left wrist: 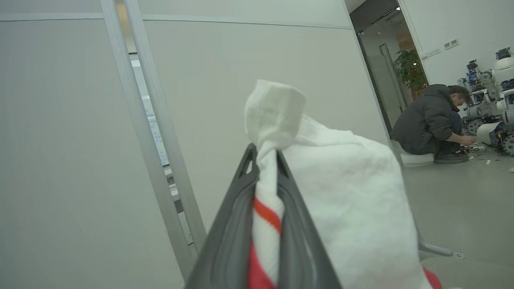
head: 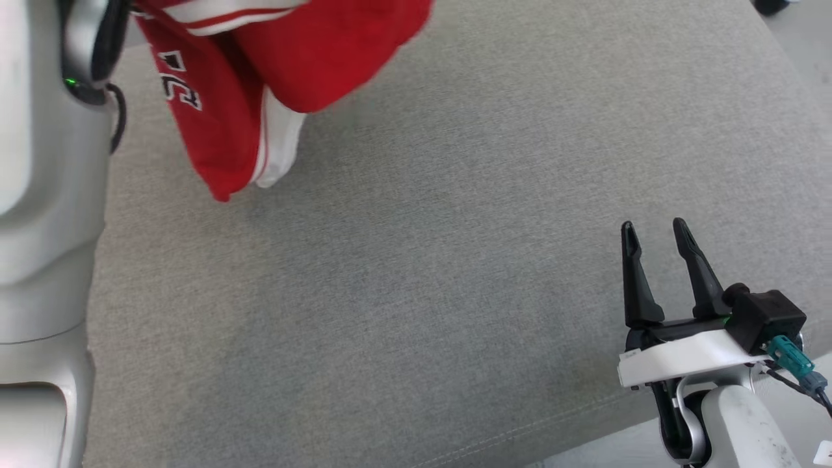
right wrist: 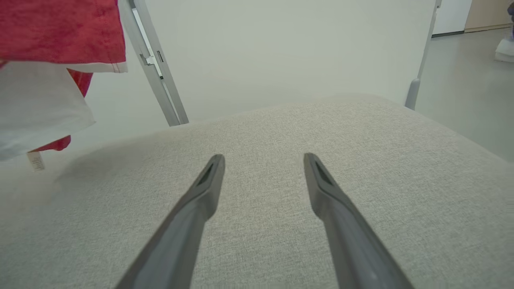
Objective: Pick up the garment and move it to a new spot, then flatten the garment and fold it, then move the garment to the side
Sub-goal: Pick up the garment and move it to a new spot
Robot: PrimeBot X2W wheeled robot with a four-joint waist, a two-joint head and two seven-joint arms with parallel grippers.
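While your left gripper (left wrist: 266,158) is clamped on a white, red-striped fold of the garment (head: 221,123), the cloth hangs over the cushion's (head: 416,292) far left corner. Your right gripper (head: 658,231) stands spread wide, empty, by the near right edge.

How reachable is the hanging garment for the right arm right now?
Probably yes. The right end effector is open and empty above the cushion, and nothing lies between it and the garment hanging from the shut left end effector. It would be a long reach across, though.
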